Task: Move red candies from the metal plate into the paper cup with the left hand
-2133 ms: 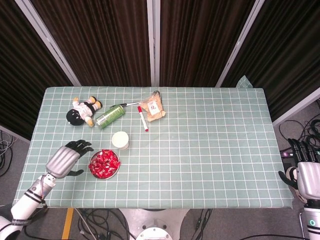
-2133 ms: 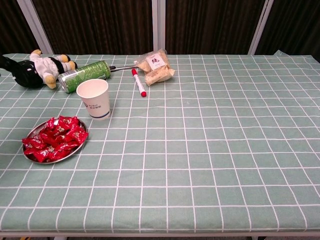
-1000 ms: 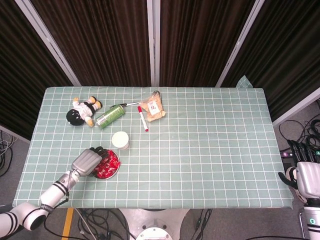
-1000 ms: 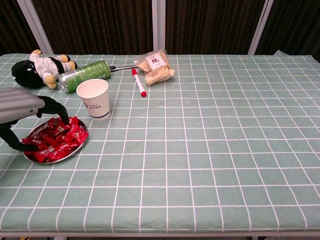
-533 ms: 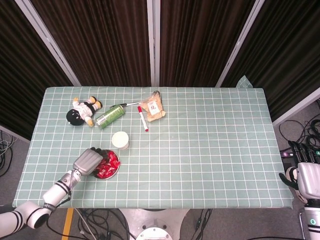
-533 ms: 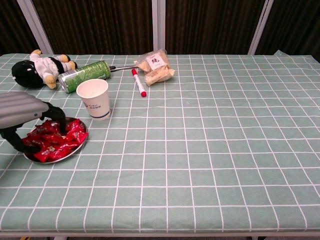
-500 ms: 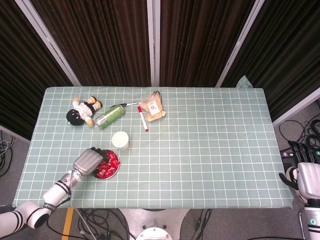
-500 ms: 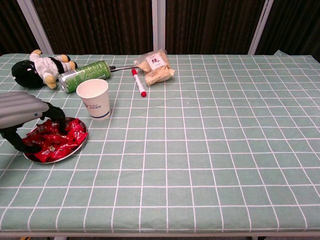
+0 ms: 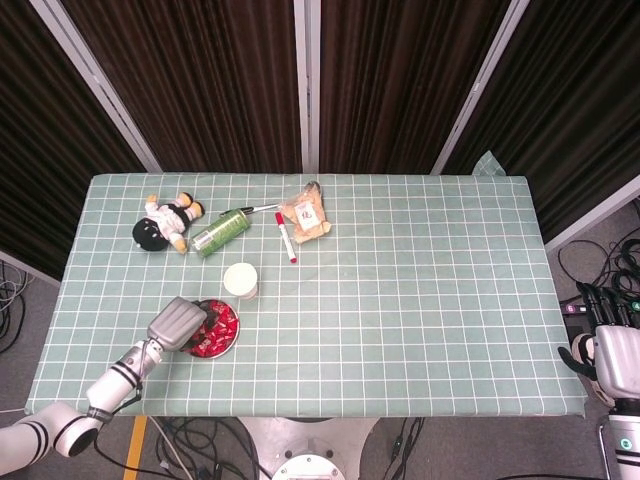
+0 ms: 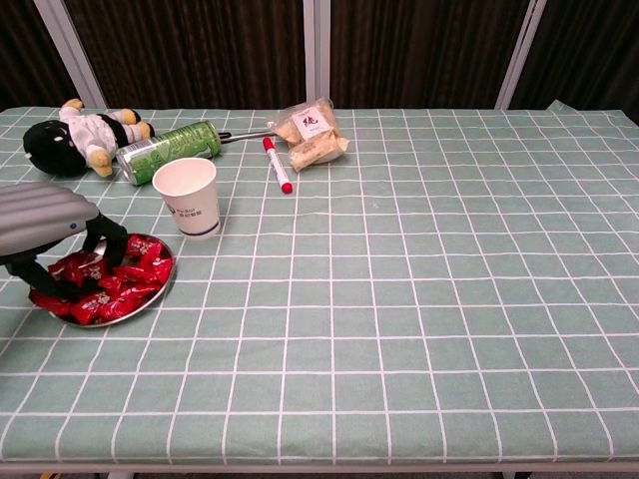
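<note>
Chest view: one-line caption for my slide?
Left hand reaches into red candies on metal plate, beside paper cup.

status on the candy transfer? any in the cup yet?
Done: nothing visible; the head view shows no candies inside the paper cup, and the red candies still fill the metal plate. In hand: the left robot hand is down in the pile, fingers among the candies; whether it grips one cannot be told. Left: lift, carry to the cup, release, repeat. Right robot hand hangs off the table.

Even, bright overhead light, soft short shadows. Both views sharp, no motion blur. Mild glare on left hand (image 10: 40,225) shell. Dark curtains (image 9: 200,80) underexposed.
</note>
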`<action>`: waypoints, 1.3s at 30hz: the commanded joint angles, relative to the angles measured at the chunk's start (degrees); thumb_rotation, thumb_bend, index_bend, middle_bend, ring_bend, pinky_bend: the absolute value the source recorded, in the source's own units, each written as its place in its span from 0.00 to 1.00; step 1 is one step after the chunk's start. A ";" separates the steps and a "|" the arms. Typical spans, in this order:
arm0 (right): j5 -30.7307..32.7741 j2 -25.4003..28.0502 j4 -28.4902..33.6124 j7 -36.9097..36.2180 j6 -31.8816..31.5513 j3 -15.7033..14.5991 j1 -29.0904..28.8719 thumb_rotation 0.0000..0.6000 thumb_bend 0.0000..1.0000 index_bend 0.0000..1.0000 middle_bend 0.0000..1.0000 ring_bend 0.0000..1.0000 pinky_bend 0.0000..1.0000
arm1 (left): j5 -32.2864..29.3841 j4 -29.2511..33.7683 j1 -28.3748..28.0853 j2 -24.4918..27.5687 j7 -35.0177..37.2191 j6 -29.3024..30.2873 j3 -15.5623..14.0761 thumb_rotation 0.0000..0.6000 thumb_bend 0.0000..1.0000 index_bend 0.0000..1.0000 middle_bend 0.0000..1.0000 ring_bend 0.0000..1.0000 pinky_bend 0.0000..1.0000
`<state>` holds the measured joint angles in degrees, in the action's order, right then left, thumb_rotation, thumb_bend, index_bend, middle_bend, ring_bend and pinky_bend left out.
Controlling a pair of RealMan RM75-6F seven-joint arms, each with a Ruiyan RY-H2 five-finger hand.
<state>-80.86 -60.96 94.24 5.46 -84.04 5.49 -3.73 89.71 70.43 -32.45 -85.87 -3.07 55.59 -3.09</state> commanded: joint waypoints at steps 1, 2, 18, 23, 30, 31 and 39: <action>0.01 0.01 0.05 -0.03 -0.02 0.01 0.02 1.00 0.10 0.00 0.10 0.07 0.18 | 0.56 -0.67 -0.04 -0.32 1.08 0.57 -0.27 1.00 0.40 0.59 0.63 0.59 0.81; 0.01 0.02 0.06 -0.03 -0.02 0.01 0.02 1.00 0.10 0.00 0.10 0.07 0.18 | 0.66 -0.89 -0.06 -0.42 1.39 0.64 -0.34 1.00 0.40 0.59 0.64 0.60 0.83; -0.04 0.24 -0.13 -0.61 -0.44 0.02 0.32 1.00 0.10 0.00 0.10 0.07 0.18 | 1.95 2.75 -1.25 2.96 3.72 5.43 2.02 1.00 0.45 0.64 0.72 0.68 0.91; -0.02 0.38 -0.32 -0.75 -0.67 0.15 0.40 1.00 0.10 0.00 0.10 0.07 0.18 | 1.40 6.46 -3.30 5.93 5.14 6.39 5.30 1.00 0.45 0.64 0.72 0.68 0.91; 0.14 0.82 -0.29 -0.91 -0.99 0.45 0.48 1.00 0.10 0.00 0.10 0.07 0.18 | -1.39 7.00 -8.76 5.83 5.14 1.53 9.84 1.00 0.45 0.63 0.71 0.67 0.91; 0.15 0.90 -0.29 -0.94 -1.10 0.49 0.53 1.00 0.10 0.00 0.10 0.07 0.18 | -1.77 6.57 -9.46 5.39 5.00 0.74 10.19 1.00 0.45 0.63 0.71 0.67 0.90; 0.89 1.40 -0.65 -1.71 -1.46 0.69 1.06 1.00 0.10 0.00 0.10 0.07 0.18 | -5.32 2.17 -13.21 1.81 2.65 -5.07 10.97 1.00 0.45 0.60 0.68 0.63 0.88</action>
<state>-80.01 -59.58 93.63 3.79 -85.50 6.18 -2.70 85.14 73.41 -45.03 -83.35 0.28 51.37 7.78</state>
